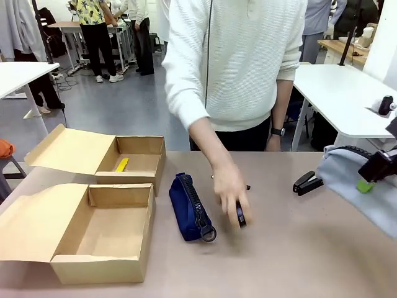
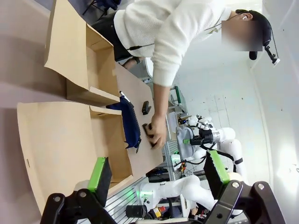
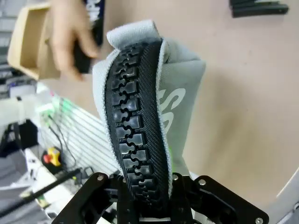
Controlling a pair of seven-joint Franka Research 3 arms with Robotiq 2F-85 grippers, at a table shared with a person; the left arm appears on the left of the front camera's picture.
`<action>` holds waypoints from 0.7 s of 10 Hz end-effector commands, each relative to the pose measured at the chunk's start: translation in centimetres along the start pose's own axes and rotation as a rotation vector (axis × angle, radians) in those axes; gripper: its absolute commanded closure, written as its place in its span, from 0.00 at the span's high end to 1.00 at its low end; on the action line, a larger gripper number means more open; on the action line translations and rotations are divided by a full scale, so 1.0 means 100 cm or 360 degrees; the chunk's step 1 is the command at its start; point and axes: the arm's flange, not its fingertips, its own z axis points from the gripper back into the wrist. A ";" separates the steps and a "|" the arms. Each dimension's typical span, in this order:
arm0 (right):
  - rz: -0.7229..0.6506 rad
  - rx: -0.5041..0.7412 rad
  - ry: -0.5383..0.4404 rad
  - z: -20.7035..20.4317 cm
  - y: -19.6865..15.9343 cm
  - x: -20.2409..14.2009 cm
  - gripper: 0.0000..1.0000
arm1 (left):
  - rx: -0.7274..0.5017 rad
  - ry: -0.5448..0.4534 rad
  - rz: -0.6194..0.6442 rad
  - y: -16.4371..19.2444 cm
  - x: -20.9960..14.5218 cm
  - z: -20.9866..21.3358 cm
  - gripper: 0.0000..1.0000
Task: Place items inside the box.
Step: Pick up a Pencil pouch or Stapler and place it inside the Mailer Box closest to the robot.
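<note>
Now the right gripper point(image 1: 368, 179) is clenched on the grey pencil case point(image 1: 340, 171), its zipper running straight out from the fingers. The box point(image 1: 139, 146) holding the yellow cutter point(image 1: 121, 164) sits well to its left.

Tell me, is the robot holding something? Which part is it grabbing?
Yes. The right gripper is shut on the grey pencil case, pinching it at its black zipper. The left gripper is open and holds nothing.

Looking like robotics lab or workshop hall: white work tables point(image 1: 347, 93) standing in rows on grey floor point(image 1: 124, 105), people point(image 1: 93, 37) gathering at far bench, cables point(image 1: 62, 82) trailing across floor, red-yellow stop button point(image 3: 52, 156) sitting among wires.
</note>
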 end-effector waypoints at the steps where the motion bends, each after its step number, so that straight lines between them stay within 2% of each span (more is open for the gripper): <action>1: -0.0051 0.0023 -0.0067 -0.010 0.001 -0.016 0.07 | -0.0027 -0.0007 -0.0030 -0.002 0.001 -0.001 1.00; 2: -0.0027 0.0078 -0.0081 -0.013 0.007 -0.017 0.07 | -0.0027 -0.0007 -0.0030 -0.002 0.001 -0.001 1.00; 3: -0.0163 0.0115 -0.0256 -0.024 0.026 -0.009 0.07 | -0.0027 -0.0007 -0.0030 -0.002 0.001 -0.001 1.00; 4: -0.0062 0.0222 -0.0310 -0.047 0.064 0.000 0.07 | -0.0027 -0.0007 -0.0030 -0.002 0.001 -0.001 1.00; 6: 0.0232 0.0391 -0.0064 -0.106 0.150 0.016 0.07 | -0.0027 -0.0007 -0.0030 -0.002 0.001 -0.001 1.00; 7: 0.0399 0.0407 -0.0068 -0.125 0.188 0.018 0.07 | -0.0027 -0.0007 -0.0030 -0.002 0.001 -0.001 1.00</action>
